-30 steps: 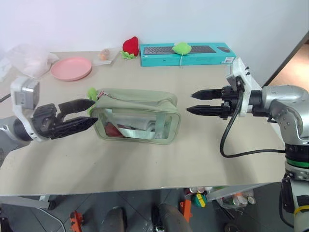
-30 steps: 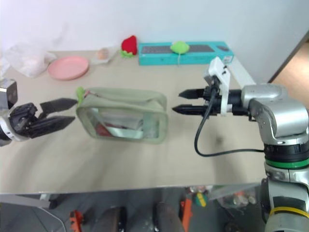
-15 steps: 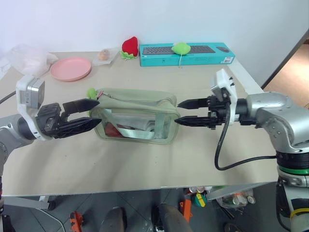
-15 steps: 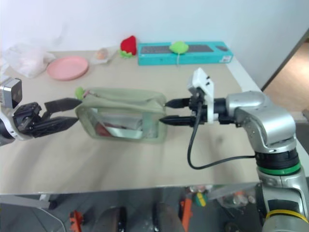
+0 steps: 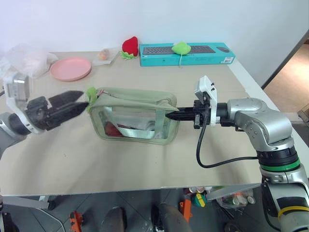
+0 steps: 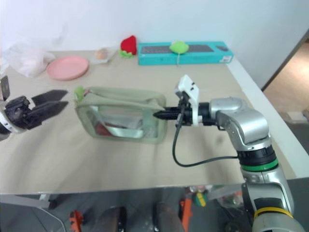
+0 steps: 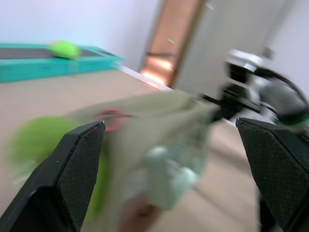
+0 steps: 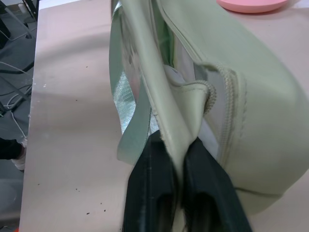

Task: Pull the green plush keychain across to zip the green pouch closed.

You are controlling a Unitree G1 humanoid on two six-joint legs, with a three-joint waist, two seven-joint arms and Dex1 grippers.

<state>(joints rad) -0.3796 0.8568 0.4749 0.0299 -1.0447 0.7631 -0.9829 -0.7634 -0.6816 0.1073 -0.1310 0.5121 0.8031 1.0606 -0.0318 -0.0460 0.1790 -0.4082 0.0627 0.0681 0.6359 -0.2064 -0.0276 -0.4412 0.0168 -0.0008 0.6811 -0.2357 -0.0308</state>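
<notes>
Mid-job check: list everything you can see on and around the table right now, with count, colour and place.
green pouch: one, sage green, table centre
green plush keychain: one, lime, pouch's left end
keyboard box: one, teal, far edge
rounded plush: one, lime, on the box
strawberry plush: one, red, left of the box
plate: one, pink, far left
plastic bag: one, clear, far-left corner
left gripper: open, beside the keychain
right gripper: shut on the pouch's right end
</notes>
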